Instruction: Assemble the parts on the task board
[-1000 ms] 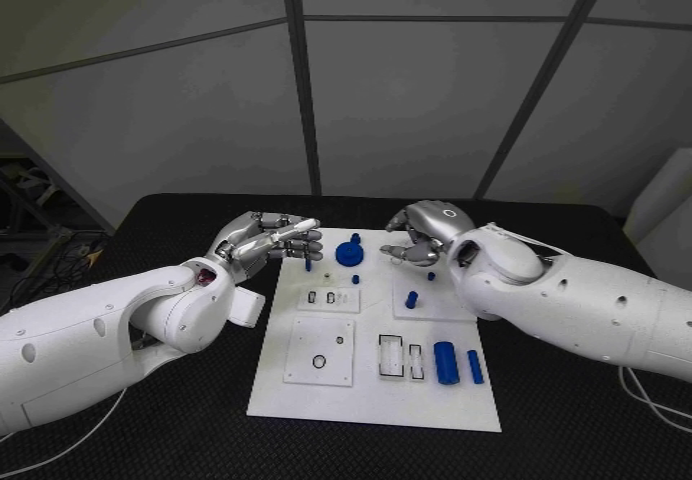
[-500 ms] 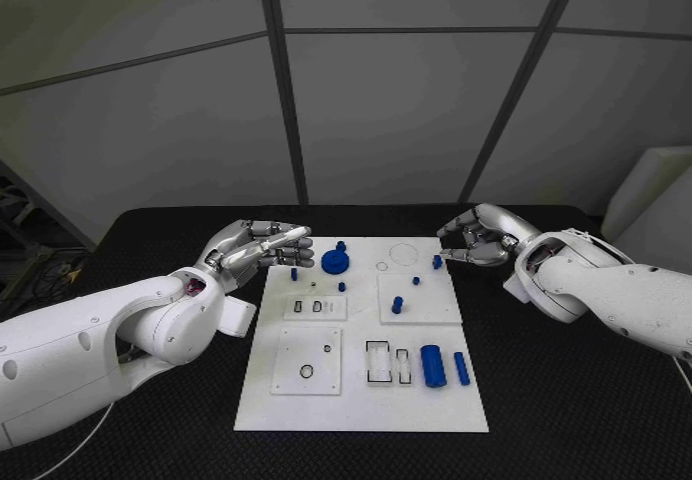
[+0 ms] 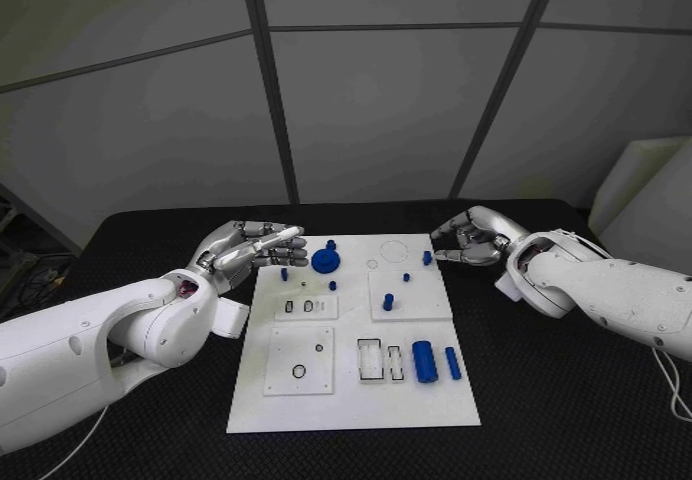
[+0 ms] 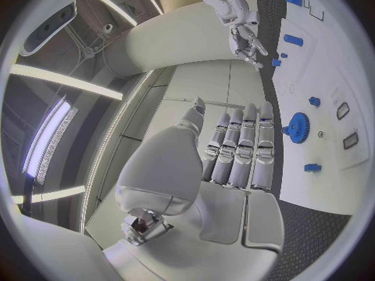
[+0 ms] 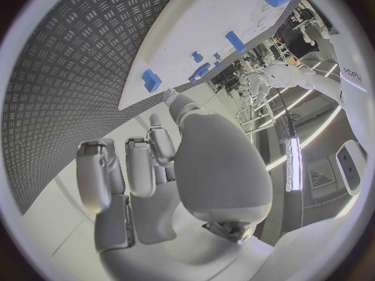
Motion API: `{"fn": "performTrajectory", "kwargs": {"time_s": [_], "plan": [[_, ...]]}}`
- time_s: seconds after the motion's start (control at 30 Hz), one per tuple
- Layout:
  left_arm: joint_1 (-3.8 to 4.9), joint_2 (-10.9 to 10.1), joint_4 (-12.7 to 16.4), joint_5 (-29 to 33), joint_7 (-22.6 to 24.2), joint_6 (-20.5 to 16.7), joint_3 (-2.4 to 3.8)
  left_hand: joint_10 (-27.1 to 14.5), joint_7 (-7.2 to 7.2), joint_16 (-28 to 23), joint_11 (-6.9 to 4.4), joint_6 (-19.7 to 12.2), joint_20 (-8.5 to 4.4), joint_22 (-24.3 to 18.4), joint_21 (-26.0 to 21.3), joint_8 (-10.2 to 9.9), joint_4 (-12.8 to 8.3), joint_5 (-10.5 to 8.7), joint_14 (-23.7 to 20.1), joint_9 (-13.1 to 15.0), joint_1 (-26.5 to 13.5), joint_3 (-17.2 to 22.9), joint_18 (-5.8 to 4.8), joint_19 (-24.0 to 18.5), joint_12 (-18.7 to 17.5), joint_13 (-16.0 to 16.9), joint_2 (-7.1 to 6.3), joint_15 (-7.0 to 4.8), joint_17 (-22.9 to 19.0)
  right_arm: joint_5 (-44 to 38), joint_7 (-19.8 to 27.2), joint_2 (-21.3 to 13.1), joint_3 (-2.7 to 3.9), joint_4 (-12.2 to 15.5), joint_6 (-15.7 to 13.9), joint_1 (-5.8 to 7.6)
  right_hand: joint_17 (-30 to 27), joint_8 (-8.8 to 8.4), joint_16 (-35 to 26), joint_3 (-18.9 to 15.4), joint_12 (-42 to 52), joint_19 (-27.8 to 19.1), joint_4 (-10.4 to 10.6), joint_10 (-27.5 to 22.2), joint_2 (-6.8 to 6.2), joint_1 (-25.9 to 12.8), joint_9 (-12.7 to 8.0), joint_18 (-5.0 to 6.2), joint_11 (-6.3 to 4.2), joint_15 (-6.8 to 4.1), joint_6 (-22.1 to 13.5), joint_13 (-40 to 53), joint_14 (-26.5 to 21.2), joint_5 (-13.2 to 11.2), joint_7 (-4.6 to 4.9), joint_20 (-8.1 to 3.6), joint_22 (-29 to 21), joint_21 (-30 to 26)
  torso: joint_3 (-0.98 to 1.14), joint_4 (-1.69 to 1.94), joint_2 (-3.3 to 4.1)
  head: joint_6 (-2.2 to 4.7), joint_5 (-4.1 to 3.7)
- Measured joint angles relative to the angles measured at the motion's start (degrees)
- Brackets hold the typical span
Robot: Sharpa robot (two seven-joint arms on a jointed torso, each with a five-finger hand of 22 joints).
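I am holding my left hand over the far left corner of the task board, fingers stretched out side by side and pressed together, gripping nothing. My right hand is hovering just off the board's far right corner, fingers curled inward; I cannot tell whether anything is pinched inside them. Nearest my left fingers, the blue gear is sitting on the board's far part, with a small blue peg beside it toward the left edge. Another peg is standing near the far right edge, close to my right hand. The large blue cylinder and a slimmer bar are lying toward the near right. To pick well, I judge I should be spreading my left fingers before lowering, coming straight down on one piece, and keeping clear of its neighbours.
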Motion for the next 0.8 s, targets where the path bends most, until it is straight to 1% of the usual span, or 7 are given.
{"fn": "performTrajectory", "kwargs": {"time_s": [0.23,0.37,0.4,0.67,0.7,0.73,0.8], "plan": [[-0.07,0.07,-0.28,0.00,0.02,0.07,0.00,0.00,0.00,0.00,0.00,0.00,0.00,0.01,0.00,0.00,0.00,0.00,0.00,0.00,0.00,0.00,0.00,0.00,0.00,0.00,0.00,0.00,0.00,0.00,0.23,1.37,-0.03,-1.47,1.17,-0.63,0.00,0.00,0.04,-0.04,0.00,0.00,-0.34,0.00,0.01,0.75,0.00,-0.01,0.00,0.00,0.00,0.08,0.00,0.00,0.00,0.00,0.00,0.00,-0.03,0.04,0.05,-0.31,0.16],[-0.08,0.08,-0.39,0.00,0.02,0.08,0.00,0.00,0.00,0.00,0.00,0.00,0.17,-0.08,-0.25,0.00,0.00,0.00,0.00,0.00,0.00,0.00,0.00,-0.17,0.00,0.00,0.00,0.00,0.00,-0.11,0.24,1.89,-0.03,-2.13,1.74,-0.66,-0.01,0.00,0.31,-0.04,0.00,0.00,-0.34,0.00,0.01,0.75,0.00,0.00,0.00,0.00,0.00,0.20,0.00,0.00,0.00,0.00,-0.01,0.00,-0.10,0.04,0.05,-0.39,0.19],[-0.08,0.09,-0.40,0.00,0.02,0.08,0.00,0.00,0.00,0.00,0.00,0.00,0.20,-0.10,-0.29,0.00,0.00,0.00,0.00,0.00,0.00,0.00,0.00,-0.20,0.00,0.01,0.00,0.00,0.00,-0.15,0.24,2.01,-0.02,-2.31,1.86,-0.67,-0.01,0.00,0.31,-0.04,0.00,0.00,-0.34,0.01,0.24,0.98,0.00,0.00,0.00,0.00,0.00,0.20,0.00,0.00,0.00,0.00,-0.01,0.00,-0.12,0.04,0.05,-0.42,0.19],[-0.09,0.13,-0.49,0.00,0.03,0.11,0.00,0.00,0.00,0.00,0.00,0.00,0.20,-0.09,-0.44,0.00,0.00,0.00,0.00,0.00,0.00,0.00,0.00,-0.20,0.00,0.01,-0.01,0.00,0.01,-0.64,0.06,2.79,-0.01,-3.21,2.56,-0.75,-0.01,0.29,0.31,0.10,0.55,0.00,-0.48,0.01,0.25,0.96,0.04,0.00,0.00,0.00,0.86,0.72,0.00,0.00,-0.20,0.00,-0.01,0.00,-0.13,0.04,0.04,-0.55,0.35],[-0.09,0.13,-0.50,0.00,0.03,0.11,0.00,0.00,0.00,0.00,0.00,0.00,0.20,-0.09,-0.44,0.00,0.00,0.00,0.00,0.00,0.01,0.00,0.00,-0.20,0.00,0.01,-0.01,0.00,0.01,-0.71,0.02,2.84,-0.01,-3.30,2.60,-0.76,-0.01,0.51,0.31,0.10,0.78,0.00,-0.48,0.01,0.34,1.00,0.08,0.00,0.00,0.00,1.24,0.82,0.00,0.00,-0.17,0.00,-0.01,0.00,-0.13,0.04,0.04,-0.56,0.37],[-0.09,0.13,-0.51,0.00,0.03,0.12,0.00,0.00,0.00,0.00,0.00,0.00,0.20,-0.09,-0.44,0.00,0.00,0.00,0.00,0.00,0.00,0.00,0.00,-0.20,0.00,0.01,-0.01,0.00,0.01,-0.81,-0.05,2.90,-0.01,-3.43,2.64,-0.77,-0.01,0.55,0.31,0.10,0.78,0.00,-0.48,0.01,0.85,0.82,0.12,0.00,0.00,0.00,1.29,0.90,0.00,0.00,-0.17,0.00,-0.01,0.00,-0.13,0.04,0.03,-0.56,0.38],[-0.09,0.13,-0.52,0.00,0.03,0.12,0.01,0.00,0.00,-0.14,0.00,0.00,0.20,-0.14,-0.44,0.00,0.00,0.00,0.00,0.00,0.01,0.00,0.00,-0.20,0.00,0.01,-0.01,0.00,0.01,-0.94,-0.15,2.99,-0.01,-3.62,2.69,-0.78,-0.01,0.55,0.31,0.10,0.96,0.00,-0.48,0.15,0.93,0.74,0.24,0.00,-0.14,0.00,2.03,1.01,0.00,0.00,-0.29,0.00,-0.01,0.00,-0.13,0.04,0.03,-0.56,0.39]]}}
